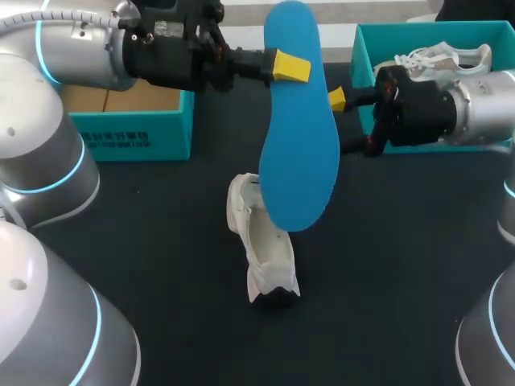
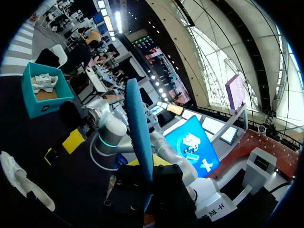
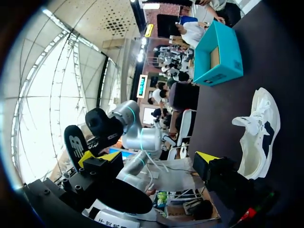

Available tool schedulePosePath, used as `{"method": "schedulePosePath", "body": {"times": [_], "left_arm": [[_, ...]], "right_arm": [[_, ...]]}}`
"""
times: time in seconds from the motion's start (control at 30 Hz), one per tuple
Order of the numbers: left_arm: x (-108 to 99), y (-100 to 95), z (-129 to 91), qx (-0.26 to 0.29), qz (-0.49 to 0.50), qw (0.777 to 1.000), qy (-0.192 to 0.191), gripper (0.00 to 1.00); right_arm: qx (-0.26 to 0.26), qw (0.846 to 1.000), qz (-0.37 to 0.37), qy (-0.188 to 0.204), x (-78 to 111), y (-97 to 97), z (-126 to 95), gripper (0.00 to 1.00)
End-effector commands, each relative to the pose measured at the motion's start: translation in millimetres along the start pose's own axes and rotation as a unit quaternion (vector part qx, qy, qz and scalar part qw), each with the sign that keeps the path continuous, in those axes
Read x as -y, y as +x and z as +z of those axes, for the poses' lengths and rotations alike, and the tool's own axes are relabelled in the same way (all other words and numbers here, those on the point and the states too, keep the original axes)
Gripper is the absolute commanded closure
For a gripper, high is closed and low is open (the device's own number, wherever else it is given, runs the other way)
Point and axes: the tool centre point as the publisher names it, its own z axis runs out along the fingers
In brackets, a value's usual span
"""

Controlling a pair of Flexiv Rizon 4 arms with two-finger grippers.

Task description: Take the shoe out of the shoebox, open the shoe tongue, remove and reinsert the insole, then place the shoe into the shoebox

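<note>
- The left gripper (image 1: pixel 288 67) is pinching the upper part of a blue insole (image 1: pixel 299 153), one yellow tip in front of it and the other hidden behind; the left wrist view is showing the insole edge-on between the fingers.
- The insole is hanging upright in the air, heel end up, its lower end just above the white shoe (image 1: pixel 261 241).
- The right gripper (image 3: pixel 152 160) is standing wide open with nothing between its fingers, just beside the insole's right edge; whether one tip is brushing that edge is hard to tell.
- The shoe is lying on the dark table (image 1: pixel 161 241) under the insole, its mouth looking spread open.
- An open teal shoebox (image 1: pixel 129 133) is sitting at the far left, near the left arm, showing only its brown inside.
- A second teal box (image 1: pixel 364 48) is sitting at the far right, holding another white shoe (image 1: pixel 442 58).
- Progress, judging from this: the shoe is out, the tongue seems opened and the insole is removed. Reinserting the insole and returning the shoe to the shoebox are remaining.
</note>
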Motion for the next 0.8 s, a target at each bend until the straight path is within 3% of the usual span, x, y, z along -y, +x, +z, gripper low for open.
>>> {"method": "schedulePosePath", "body": {"times": [0.03,0.13,0.47,0.53,0.67,0.8], "left_arm": [[0,-0.6,1,0.001,0.000,1.000,0.000,1.00],[0,-0.6,1,0.001,0.000,1.000,0.000,1.00],[0,-0.6,1,0.001,0.000,1.000,0.000,1.00],[-4,-6.6,-8,-0.010,0.019,1.000,0.015,1.00],[-13,-20.5,-25,0.044,0.129,0.991,-0.012,1.00],[-17,-42.1,-47,0.094,0.274,0.956,-0.051,1.00]], "right_arm": [[0.015,1.000,0.000,-0.007,7.3,3.9,-6,0.00],[0.035,0.999,0.007,-0.002,7.8,3.4,-7,0.00],[0.035,0.999,0.007,-0.002,7.8,3.4,-7,0.00],[0.035,0.999,0.007,-0.002,7.8,3.4,-7,0.00],[0.035,0.999,0.007,-0.002,7.8,3.4,-7,0.00],[0.035,0.999,0.007,-0.002,7.8,3.4,-7,0.00]]}}
